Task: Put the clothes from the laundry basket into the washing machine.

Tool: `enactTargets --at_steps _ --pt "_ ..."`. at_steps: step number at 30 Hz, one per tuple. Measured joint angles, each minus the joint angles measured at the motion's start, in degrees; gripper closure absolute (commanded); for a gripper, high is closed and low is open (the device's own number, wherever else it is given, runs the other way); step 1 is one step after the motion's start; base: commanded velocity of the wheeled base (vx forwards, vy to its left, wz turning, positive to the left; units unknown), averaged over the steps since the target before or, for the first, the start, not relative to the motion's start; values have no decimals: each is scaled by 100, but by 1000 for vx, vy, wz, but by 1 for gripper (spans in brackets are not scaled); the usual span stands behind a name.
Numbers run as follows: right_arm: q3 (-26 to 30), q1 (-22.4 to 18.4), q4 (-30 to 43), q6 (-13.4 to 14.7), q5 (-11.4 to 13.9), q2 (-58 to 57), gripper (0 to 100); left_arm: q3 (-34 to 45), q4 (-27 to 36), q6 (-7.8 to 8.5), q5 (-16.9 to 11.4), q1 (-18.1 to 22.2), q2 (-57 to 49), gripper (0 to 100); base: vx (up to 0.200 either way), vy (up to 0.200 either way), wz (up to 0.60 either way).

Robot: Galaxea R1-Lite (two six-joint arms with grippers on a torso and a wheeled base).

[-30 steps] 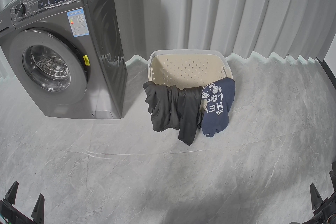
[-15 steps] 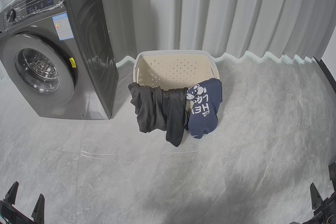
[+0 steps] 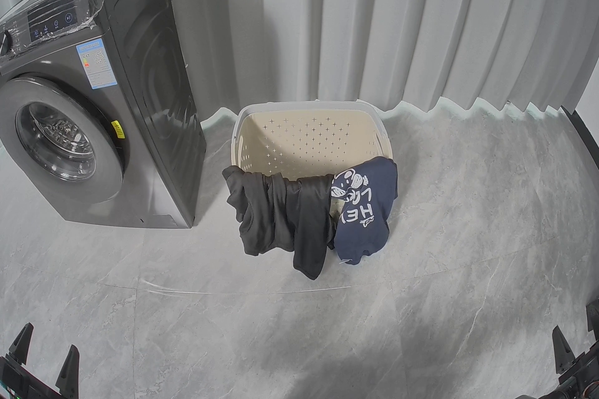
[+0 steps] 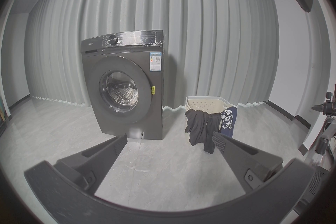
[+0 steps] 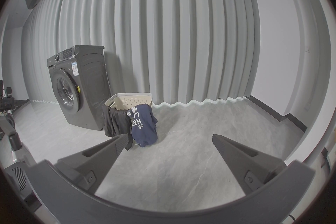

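One laundry basket sits on the floor just beside the one washing machine, two clothes draped over its front rim, a black garment and a navy tee, while the left pincer and right pincer are both spread wide, holding nothing.

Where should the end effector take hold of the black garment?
Probably the bunched fold where the black garment crosses the near rim of the laundry basket, coming from above on the robot's side; the rest hangs loose down the outer wall.
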Motion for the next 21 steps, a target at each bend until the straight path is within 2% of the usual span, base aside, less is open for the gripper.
enactTargets --at_steps 6,18,21 --pt "0 0 -2 0 -5 1 0 0 -4 0 0 0 0 0 0 -200 0" --pt "0 0 0 0 0 0 0 0 2 2 -2 0 0 0 0 0 0" --pt "0 0 0 0 0 0 0 0 0 0 -2 5 0 0 200 0 0"
